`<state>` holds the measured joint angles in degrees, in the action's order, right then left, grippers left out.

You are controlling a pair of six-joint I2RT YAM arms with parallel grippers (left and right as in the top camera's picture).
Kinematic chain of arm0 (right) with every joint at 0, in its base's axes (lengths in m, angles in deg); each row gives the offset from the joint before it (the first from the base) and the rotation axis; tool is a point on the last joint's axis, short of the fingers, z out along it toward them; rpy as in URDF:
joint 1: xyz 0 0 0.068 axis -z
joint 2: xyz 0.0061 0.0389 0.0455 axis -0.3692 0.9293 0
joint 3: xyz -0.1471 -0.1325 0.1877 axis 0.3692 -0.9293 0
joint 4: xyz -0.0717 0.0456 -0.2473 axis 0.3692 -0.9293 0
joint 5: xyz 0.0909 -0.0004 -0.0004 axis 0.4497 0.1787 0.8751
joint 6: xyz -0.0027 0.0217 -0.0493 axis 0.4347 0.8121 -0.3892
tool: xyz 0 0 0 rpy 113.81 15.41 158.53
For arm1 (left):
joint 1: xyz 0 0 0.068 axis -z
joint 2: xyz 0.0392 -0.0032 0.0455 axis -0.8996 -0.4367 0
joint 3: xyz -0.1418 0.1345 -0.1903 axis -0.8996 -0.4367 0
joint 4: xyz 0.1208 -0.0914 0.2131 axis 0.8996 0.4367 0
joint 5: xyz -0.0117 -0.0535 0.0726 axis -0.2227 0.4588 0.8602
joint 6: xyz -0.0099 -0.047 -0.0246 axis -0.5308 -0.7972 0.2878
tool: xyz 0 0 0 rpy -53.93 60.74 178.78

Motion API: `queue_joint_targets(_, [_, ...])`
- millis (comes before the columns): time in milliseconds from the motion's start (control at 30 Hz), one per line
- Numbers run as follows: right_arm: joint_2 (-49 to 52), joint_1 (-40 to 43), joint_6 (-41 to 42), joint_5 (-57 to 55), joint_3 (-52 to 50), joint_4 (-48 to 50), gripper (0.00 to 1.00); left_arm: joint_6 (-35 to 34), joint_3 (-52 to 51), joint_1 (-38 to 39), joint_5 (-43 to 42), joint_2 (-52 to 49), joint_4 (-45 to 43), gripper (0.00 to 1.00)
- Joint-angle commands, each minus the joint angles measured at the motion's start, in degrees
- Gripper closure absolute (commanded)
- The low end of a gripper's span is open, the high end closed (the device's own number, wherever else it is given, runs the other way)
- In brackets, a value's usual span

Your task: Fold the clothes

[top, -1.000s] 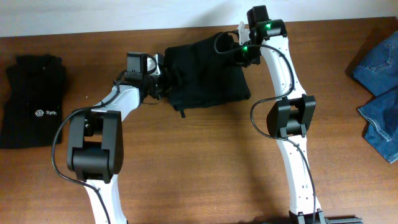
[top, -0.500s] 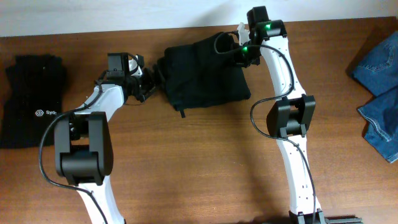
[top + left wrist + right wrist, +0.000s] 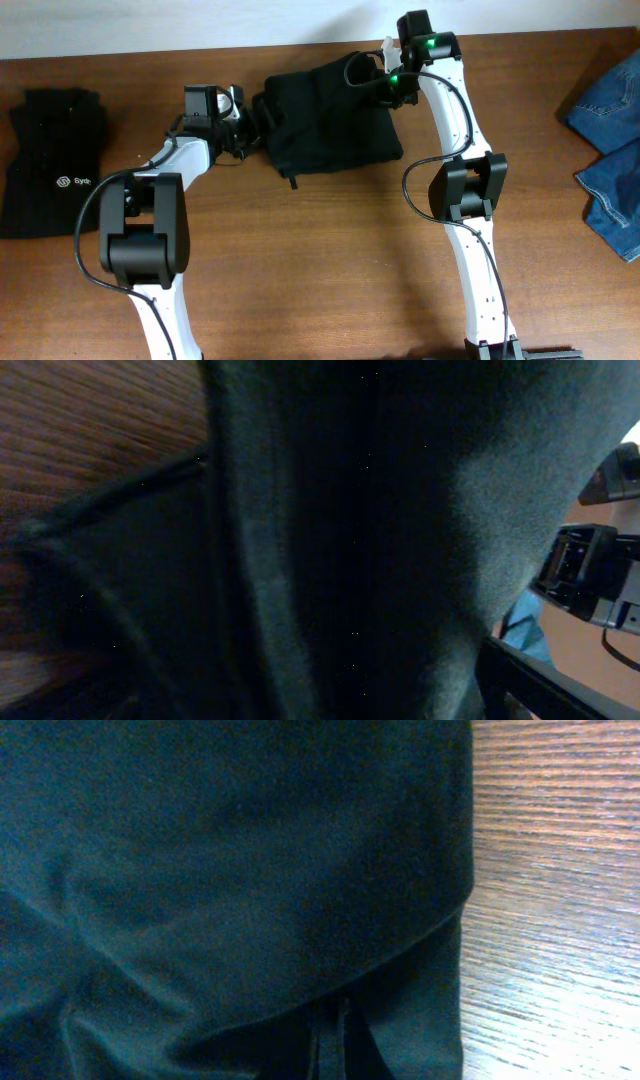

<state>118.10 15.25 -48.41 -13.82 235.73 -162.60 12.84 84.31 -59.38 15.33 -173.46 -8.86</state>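
1. Toward the far middle of the surface (image 3: 330, 260) lie the trousers (image 3: 325, 115) — already bundled into a compact, roughly square black packet, not spread out.
2. What changed: a sec ago the left gripper (image 3: 245, 118) sat right on the packet's left edge. It then backed off to the left, and now stands just beside that edge again w/ its jaws spread wide, holding nothing. Its wrist view is filled w/ dark cloth at close range.
3. No change on the other side: the right gripper (image 3: 372, 72) has not budged and stays clenched tight at the packet's far-right corner. Whether it pinches cloth or only presses on it can't be told; its wrist view shows just fabric and a strip of wood.
4. Meaning for the task: the left side reads as released, so that fold is prob. laid down. The return toward the edge suggests a tuck, a smoothing pass or a fresh grip — the folding looks far along, not finished.
5. Others: the black top (image 3: 55, 160) at far left and the jeans (image 3: 610, 150) at the right edge lie well apart from the packet.
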Motion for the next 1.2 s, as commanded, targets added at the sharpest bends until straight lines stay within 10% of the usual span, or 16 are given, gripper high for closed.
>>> queue_joint_targets(0, [1.2,0.2,-0.4,1.2,-0.3,-0.3,0.96,-1.4,-1.0,1.3,0.6,-4.0,1.8,0.01])
queue_joint_targets(567, [1.2,1.2,-0.4,1.4,-0.3,-0.9,0.96,-8.3,-1.0,6.7,-2.8,-9.6,-9.9,0.02])
queue_joint_targets(633, [1.2,1.2,-0.4,2.2,-0.3,-0.9,0.96,-9.7,-1.0,6.7,-3.5,-10.6,-13.7,0.21])
queue_joint_targets(767, [1.1,1.3,-0.4,2.9,-0.3,-1.1,0.96,-13.0,-1.0,6.7,-3.8,-11.6,-21.2,0.95])
queue_joint_targets(1167, [-8.0,4.7,-0.5,2.2,3.0,-1.3,0.96,-17.0,11.6,0.7,-5.6,-11.5,-34.7,0.99])
